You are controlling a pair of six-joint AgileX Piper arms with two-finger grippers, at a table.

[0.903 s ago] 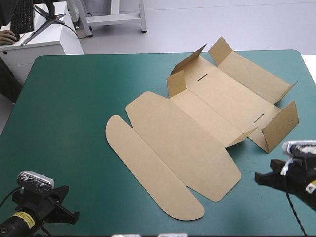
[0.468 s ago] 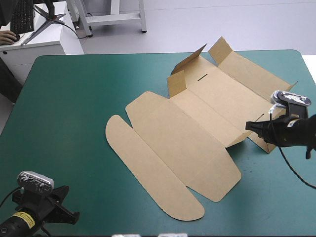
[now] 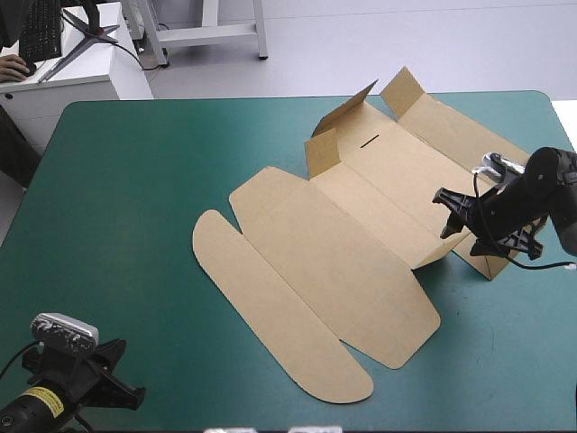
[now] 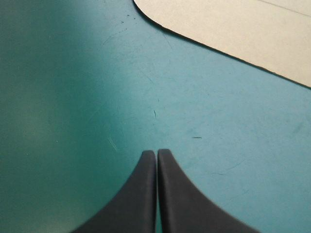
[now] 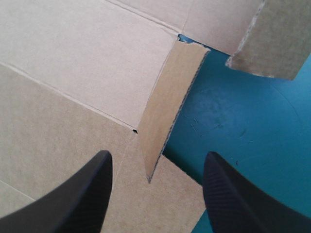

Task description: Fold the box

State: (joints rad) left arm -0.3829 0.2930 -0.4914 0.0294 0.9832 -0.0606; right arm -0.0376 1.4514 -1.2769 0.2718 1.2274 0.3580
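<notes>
My right claw point(image 5: 158, 155) stands wide, its two black fins well apart, over the right end of the box point(image 3: 361, 244). Just ahead of it, in line with the gap between the fins, a narrow flap point(image 5: 167, 102) tilts up off the flat board. The flap's cut edge shows the fluted core (a row of tiny waves). Beside the flap the bare worktop point(image 5: 243, 126) shows teal-green, with faint scuffs.

The box lies across the middle and right of the worktop, a matte brown sheet scored with straight creases. Its near-left part is flat and ends in a long tongue point(image 3: 270, 316) with rounded ends. At the far-right part the short end walls and corner flaps stand partly raised, and one thin slot point(image 3: 370, 141) is cut in the panel there.

My left claw point(image 4: 156, 152) is pressed together, the fins meeting in one pointed arch. It sits low over the scratched cover at the near-left corner, apart from the box (only a curved brown edge shows ahead of it).
</notes>
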